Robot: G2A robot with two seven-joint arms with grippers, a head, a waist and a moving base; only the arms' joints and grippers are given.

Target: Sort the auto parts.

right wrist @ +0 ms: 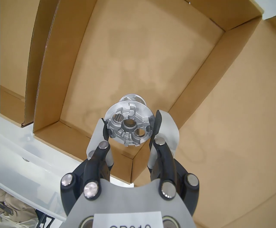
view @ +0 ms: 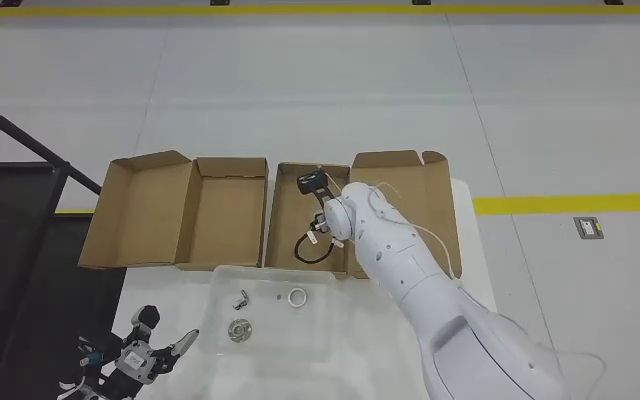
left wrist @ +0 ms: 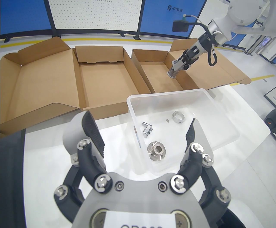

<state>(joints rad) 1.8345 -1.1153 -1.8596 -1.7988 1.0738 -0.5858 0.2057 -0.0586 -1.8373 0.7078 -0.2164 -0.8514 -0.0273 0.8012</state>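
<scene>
My right hand [right wrist: 130, 127] is clamped on a slotted metal hub [right wrist: 117, 112], held over the inside of the right cardboard box [right wrist: 140, 54], near a corner. My left hand [left wrist: 140, 119] hangs wide open, gripping nothing, over the white surface [left wrist: 49, 155] by the clear bin [left wrist: 166, 92]. In the bin a ring [left wrist: 178, 116], a bracket [left wrist: 146, 129] and a flanged disc [left wrist: 156, 151] lie apart. Beyond are a pale floor with a yellow line [view: 300, 10], blue panels [left wrist: 23, 15] and a pegboard [left wrist: 94, 13].

Industrial lab: pegboard panel [left wrist: 94, 15], yellow floor line [view: 555, 204].
</scene>
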